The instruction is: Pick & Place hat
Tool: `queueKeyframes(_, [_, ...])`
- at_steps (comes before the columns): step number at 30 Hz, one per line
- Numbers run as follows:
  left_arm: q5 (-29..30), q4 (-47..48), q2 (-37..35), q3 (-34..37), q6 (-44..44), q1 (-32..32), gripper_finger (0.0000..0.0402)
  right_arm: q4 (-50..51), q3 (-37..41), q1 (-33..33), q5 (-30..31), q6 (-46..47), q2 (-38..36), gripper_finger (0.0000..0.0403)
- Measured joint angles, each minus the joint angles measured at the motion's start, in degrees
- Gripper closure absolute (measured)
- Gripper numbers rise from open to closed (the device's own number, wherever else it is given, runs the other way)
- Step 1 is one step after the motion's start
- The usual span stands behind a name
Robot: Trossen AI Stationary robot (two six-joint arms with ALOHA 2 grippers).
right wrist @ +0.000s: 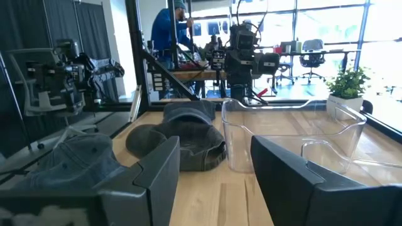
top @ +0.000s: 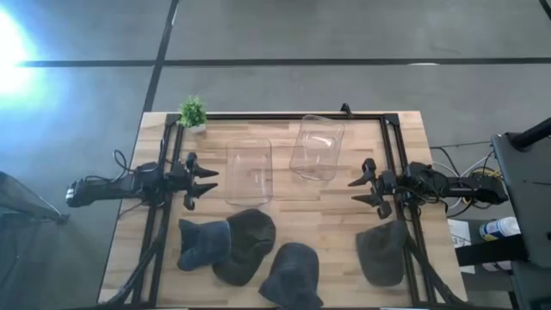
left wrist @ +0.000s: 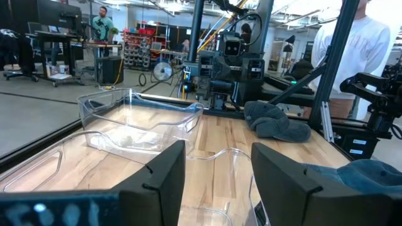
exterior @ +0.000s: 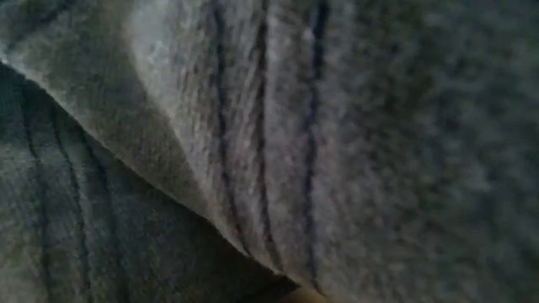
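Several soft hats lie flat on the near half of the wooden table: a blue-grey one [top: 201, 244], a dark olive one [top: 248, 244] overlapping it, another blue-grey one [top: 293, 274], and a grey one [top: 382, 252] toward the right. My left gripper [top: 213, 180] [left wrist: 217, 182] hovers open at the table's left, pointing right toward the clear bins. My right gripper [top: 353, 191] [right wrist: 213, 176] hovers open at the right, pointing left, just beyond the grey hat. Neither touches anything. Hat fabric [exterior: 269, 151] fills the whole low view.
Two clear plastic bins sit mid-table between the grippers: one [top: 250, 172] upright, the other [top: 317, 148] farther back and askew. A small potted plant [top: 192, 112] stands at the far left corner. Black frame rails [top: 169, 164] run along both sides. People stand in the room beyond.
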State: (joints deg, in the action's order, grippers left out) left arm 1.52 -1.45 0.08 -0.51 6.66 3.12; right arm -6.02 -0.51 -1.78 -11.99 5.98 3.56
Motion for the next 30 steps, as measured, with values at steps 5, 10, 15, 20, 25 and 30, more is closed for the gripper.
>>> queueKeyframes(5, [0.00,0.00,0.01,0.00,0.00,0.01,0.0226,-4.41,0.00,0.04,1.46,6.40,-0.09,0.0211])
queueKeyframes(10, [0.00,0.00,-0.01,-0.02,0.02,0.01,0.0226,-13.77,-0.02,0.07,2.10,42.59,-0.02,0.0211])
queueKeyframes(15, [-0.02,0.00,-0.01,-0.02,0.01,0.01,0.0226,-18.63,-0.36,0.83,3.03,57.25,0.24,0.0211])
queueKeyframes(20, [0.00,0.00,-0.01,-0.02,0.01,-0.01,0.0226,-7.77,-3.89,4.35,2.56,60.59,4.84,0.0211])
queueKeyframes(25, [-0.02,0.00,0.00,-0.01,0.02,-0.01,0.0226,-2.44,-10.47,8.71,3.90,58.48,16.09,0.0211])
queueKeyframes(30, [-0.01,0.00,0.01,0.00,0.02,0.01,0.0226,6.61,-17.49,10.56,5.43,58.04,33.10,0.0211])
